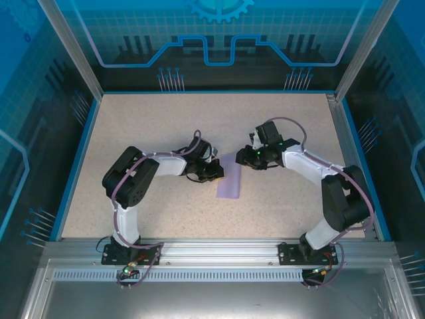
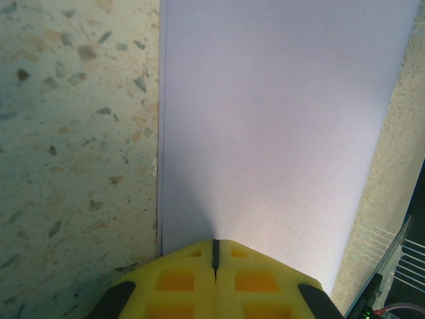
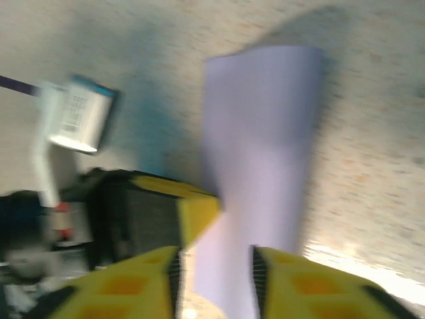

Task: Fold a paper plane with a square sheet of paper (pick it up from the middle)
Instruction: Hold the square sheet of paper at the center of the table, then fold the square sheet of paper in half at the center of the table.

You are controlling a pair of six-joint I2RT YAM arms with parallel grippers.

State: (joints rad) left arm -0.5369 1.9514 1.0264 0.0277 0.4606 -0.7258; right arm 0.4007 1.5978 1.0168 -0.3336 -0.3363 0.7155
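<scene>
1. The square sheet of paper point(image 1: 230, 178), pale lavender, lies folded over near the middle of the table point(image 1: 146, 126). From the top camera it shows as a narrow strip with its long axis running 12 to 6.
2. In the left wrist view the sheet point(image 2: 279, 119) has two edges lying almost together along its 9 o'clock side.
3. The left gripper point(image 1: 216, 171) sits at the strip's 9 o'clock edge. Its yellow fingers are pressed together with only a hairline seam between them point(image 2: 214, 256), tips at the paper's near border. I can't tell whether a layer is nipped in the seam.
4. The right gripper point(image 1: 244, 158) is at the strip's 1 o'clock corner. Its wrist view is smeared, but the fingers look parted point(image 3: 214, 266), with the lavender sheet point(image 3: 259, 146) showing in the gap and running away toward 12.
5. The speckled tabletop surrounds the paper on all sides.
</scene>
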